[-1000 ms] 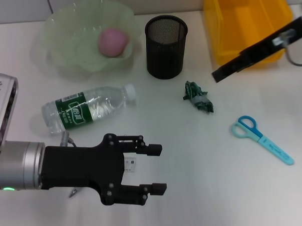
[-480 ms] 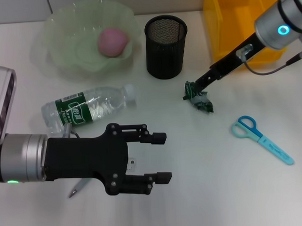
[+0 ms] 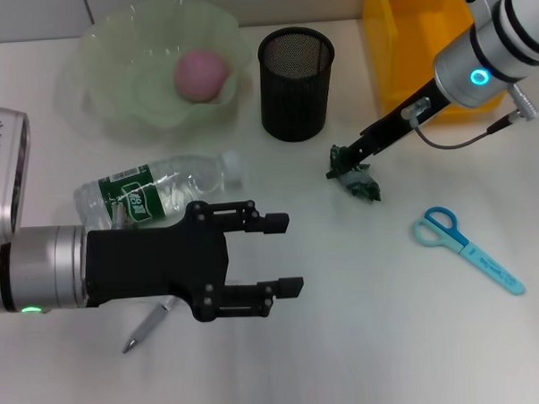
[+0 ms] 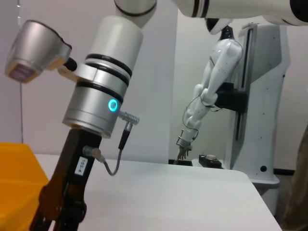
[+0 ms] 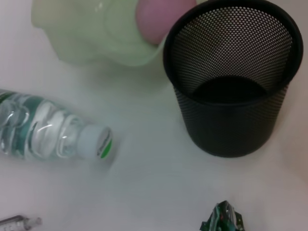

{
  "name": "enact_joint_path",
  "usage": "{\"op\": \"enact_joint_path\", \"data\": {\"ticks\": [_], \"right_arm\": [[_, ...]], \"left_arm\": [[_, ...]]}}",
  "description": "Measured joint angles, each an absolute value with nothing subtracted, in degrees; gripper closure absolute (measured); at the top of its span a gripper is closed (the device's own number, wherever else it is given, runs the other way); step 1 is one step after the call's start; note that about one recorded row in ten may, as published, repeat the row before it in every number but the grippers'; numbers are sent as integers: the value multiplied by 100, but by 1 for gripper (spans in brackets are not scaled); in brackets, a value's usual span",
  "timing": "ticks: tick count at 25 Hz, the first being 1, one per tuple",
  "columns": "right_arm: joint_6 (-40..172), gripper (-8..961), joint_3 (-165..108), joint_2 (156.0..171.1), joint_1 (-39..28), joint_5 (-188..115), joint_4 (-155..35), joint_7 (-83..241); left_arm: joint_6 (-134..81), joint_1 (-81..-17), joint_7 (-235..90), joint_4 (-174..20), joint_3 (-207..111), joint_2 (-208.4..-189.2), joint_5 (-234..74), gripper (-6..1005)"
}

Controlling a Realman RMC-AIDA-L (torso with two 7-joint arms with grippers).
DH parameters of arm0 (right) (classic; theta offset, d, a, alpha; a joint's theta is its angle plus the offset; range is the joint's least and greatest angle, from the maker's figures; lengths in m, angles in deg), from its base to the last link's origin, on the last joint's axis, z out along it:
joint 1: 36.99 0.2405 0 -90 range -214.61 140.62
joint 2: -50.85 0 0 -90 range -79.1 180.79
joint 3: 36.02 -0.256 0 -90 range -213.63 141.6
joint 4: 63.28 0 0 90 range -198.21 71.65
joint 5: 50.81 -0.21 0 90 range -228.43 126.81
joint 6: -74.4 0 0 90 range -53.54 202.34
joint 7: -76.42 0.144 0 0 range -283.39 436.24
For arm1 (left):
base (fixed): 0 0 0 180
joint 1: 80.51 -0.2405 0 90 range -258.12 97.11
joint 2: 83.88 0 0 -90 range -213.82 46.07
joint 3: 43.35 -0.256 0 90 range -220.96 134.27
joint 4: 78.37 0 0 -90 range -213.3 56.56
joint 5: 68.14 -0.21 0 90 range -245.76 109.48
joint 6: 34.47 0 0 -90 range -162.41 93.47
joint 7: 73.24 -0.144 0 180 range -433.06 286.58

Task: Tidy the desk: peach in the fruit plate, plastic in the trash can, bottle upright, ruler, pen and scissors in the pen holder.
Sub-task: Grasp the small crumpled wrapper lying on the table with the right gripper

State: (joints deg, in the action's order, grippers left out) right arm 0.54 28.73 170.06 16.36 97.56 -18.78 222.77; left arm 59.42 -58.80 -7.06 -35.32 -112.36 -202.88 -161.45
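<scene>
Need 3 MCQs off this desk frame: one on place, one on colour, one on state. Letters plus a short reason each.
1. Where is the peach?
A. in the fruit plate
B. in the pen holder
C. beside the scissors

2. What colour is the trash can?
A. black
B. yellow
C. green

3. How is the bottle standing?
A. upright
B. lying on its side
C. held in the air

Answers:
1. A, the pink peach sits inside the pale green plate.
2. B, the bin at the far right of the desk is yellow.
3. B, it lies flat on the table, just behind the open left end effector. The right end effector is down at the plastic.
</scene>
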Motion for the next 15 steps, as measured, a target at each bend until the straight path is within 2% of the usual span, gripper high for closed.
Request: {"op": "enact_joint_path", "data": {"ticks": [15], "right_arm": [[920,134,3374,17038,1706,9377,-2420,22257]], "left_arm": [[5799,-5864,-716,-3569,-11253,-20288,-16112,294]]}}
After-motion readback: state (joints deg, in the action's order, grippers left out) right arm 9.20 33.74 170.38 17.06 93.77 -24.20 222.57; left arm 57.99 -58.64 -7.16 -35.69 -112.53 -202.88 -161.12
